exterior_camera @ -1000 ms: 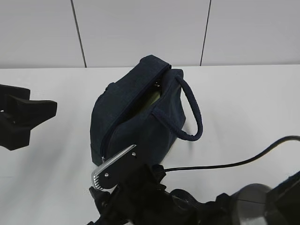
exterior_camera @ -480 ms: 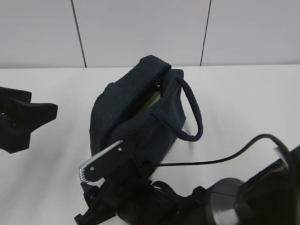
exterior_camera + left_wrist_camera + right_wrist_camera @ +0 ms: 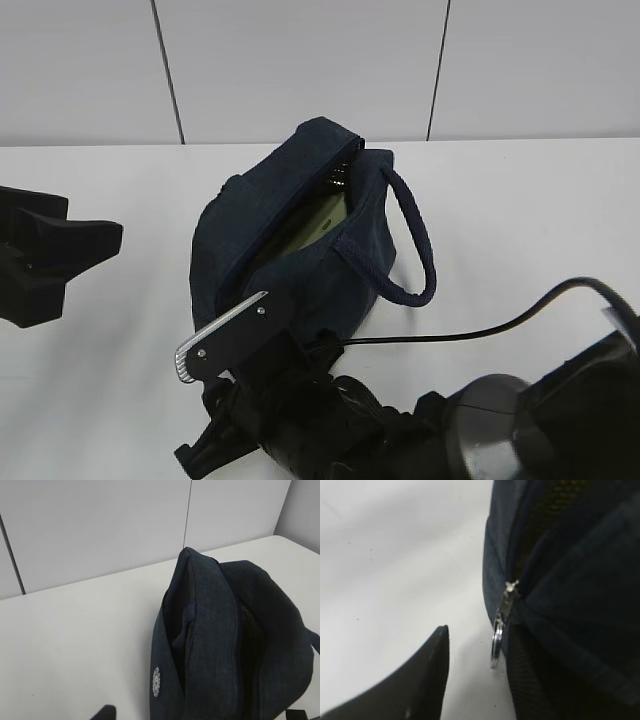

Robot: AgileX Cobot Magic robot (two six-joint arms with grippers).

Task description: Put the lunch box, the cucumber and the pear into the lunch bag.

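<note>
The navy lunch bag (image 3: 290, 250) stands mid-table with its top zipper open. The sage-green lid of the lunch box (image 3: 318, 222) shows inside. The cucumber and the pear are hidden or out of view. My right gripper (image 3: 258, 330) is at the bag's near end. In the right wrist view it (image 3: 480, 635) is open, with the metal ring pull (image 3: 496, 642) hanging between its fingers, and the right finger lies against the bag (image 3: 570, 580). My left gripper (image 3: 60, 250) is open and empty, left of the bag. The left wrist view shows the bag (image 3: 225, 630) from the side.
One loop handle (image 3: 412, 240) hangs over the bag's right side. A black cable (image 3: 470, 335) runs across the table from my right arm. White table (image 3: 100, 380) with a grey panelled wall behind.
My right gripper has moved slightly farther in at the bag's near end. The bag's opening has spread wider, and more of the green lid shows. The left gripper has barely moved.
</note>
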